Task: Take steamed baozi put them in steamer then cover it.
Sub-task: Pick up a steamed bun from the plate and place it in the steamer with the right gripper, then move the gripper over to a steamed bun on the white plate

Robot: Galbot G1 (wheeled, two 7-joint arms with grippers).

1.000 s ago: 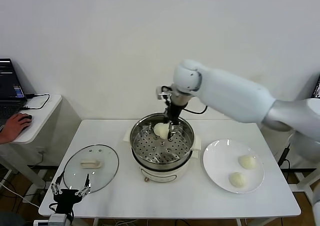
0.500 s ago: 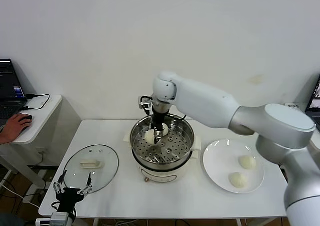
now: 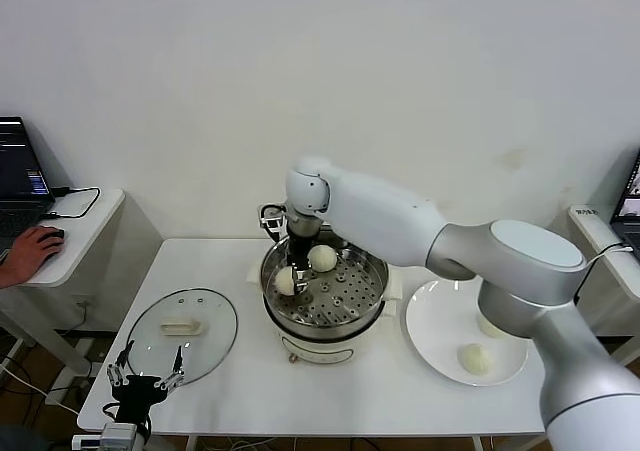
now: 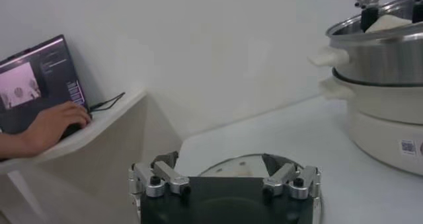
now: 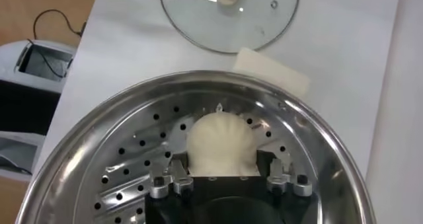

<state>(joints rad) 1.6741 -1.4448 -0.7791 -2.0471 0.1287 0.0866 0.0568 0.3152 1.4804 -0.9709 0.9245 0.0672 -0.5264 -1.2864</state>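
The steamer (image 3: pixel 372 263) stands mid-table, a shiny pot with a perforated tray (image 5: pixel 132 159) on a cream base. My right gripper (image 3: pixel 293 275) reaches into its left side and is opening to let go of a steamed baozi (image 3: pixel 284 282), now resting on the tray. In the right wrist view the gripper (image 5: pixel 221 160) flanks that bun (image 5: pixel 221 139) on both sides. A second baozi (image 3: pixel 322 258) rests at the back of the tray. Another baozi (image 3: pixel 474 359) lies on the white plate (image 3: pixel 430 316); my right arm hides part of the plate. My left gripper (image 3: pixel 143 379) is open and idle at the front left.
The glass lid (image 3: pixel 183 333) with a white handle lies flat left of the steamer, just beyond my left gripper (image 4: pixel 221 160); it also shows in the right wrist view (image 5: pixel 264 20). A side table with a laptop (image 3: pixel 18 176) and a person's hand (image 3: pixel 28 251) stands at far left.
My right gripper has carried the baozi leftward across the steamer and lower, to the tray's left side. The left arm has not moved.
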